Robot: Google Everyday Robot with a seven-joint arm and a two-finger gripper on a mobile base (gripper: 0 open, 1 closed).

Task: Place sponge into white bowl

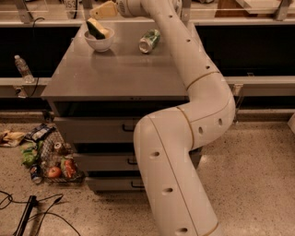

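The white bowl (99, 42) holds the sponge (97, 28) near the table (115, 69)'s far edge. The gripper (103, 10) hovers just above the bowl; I cannot tell its grasp.

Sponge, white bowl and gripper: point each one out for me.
sponge (96, 29), camera view, on its dark green side.
white bowl (98, 44), camera view, on its front outer wall.
gripper (100, 11), camera view, above the bowl, on its pale tip.

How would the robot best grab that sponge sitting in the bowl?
Probably by the upper end of the sponge, coming down from above: it leans tilted in the bowl, with that end poking over the rim and the lower end sunk inside. The gripper hangs just above the bowl.
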